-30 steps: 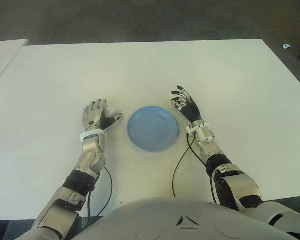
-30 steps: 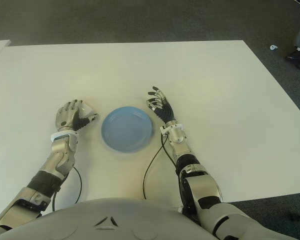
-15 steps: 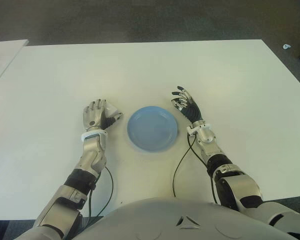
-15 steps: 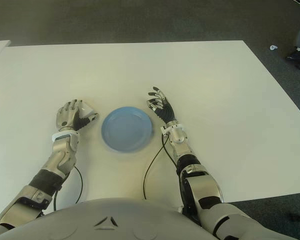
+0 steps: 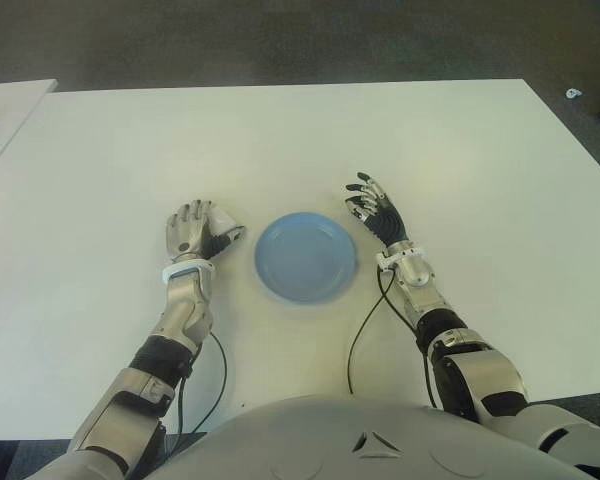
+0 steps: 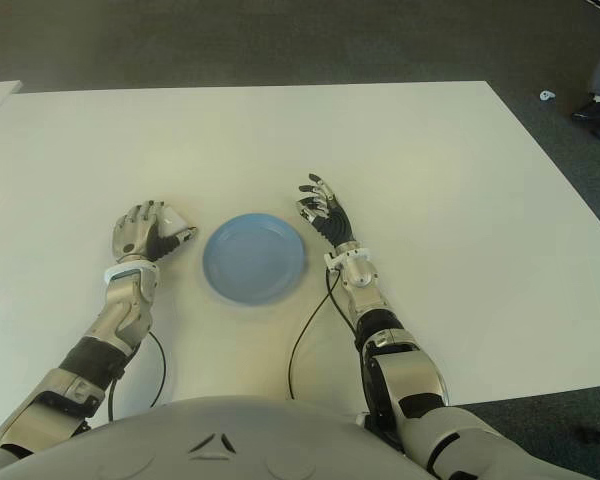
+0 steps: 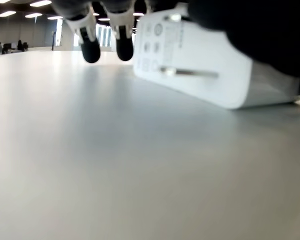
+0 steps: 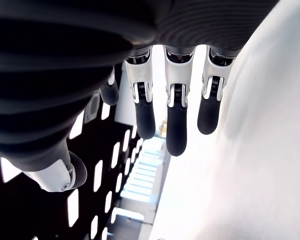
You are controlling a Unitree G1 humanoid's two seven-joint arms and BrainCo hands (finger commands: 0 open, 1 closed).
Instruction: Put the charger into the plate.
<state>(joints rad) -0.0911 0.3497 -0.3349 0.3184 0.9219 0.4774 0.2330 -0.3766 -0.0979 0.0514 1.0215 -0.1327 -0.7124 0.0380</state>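
Note:
The white charger (image 5: 223, 221) lies on the white table (image 5: 280, 130), just left of the blue plate (image 5: 305, 256). My left hand (image 5: 195, 232) is open around the charger. In the left wrist view the charger (image 7: 200, 65) shows close up, low on the table, with fingertips (image 7: 90, 47) over its far side and the thumb against its near end. The plate holds nothing. My right hand (image 5: 375, 210) shows at the plate's right edge, its fingers (image 8: 174, 120) spread and holding nothing.
Black cables (image 5: 360, 330) run from both wrists across the near part of the table. A second white table (image 5: 5, 105) stands at the far left. Dark floor lies beyond the far edge, with a small white object (image 5: 574, 93) on it.
Almost nothing differs. My right hand has drifted a little to the right; my left hand stays open around the charger in the same spot.

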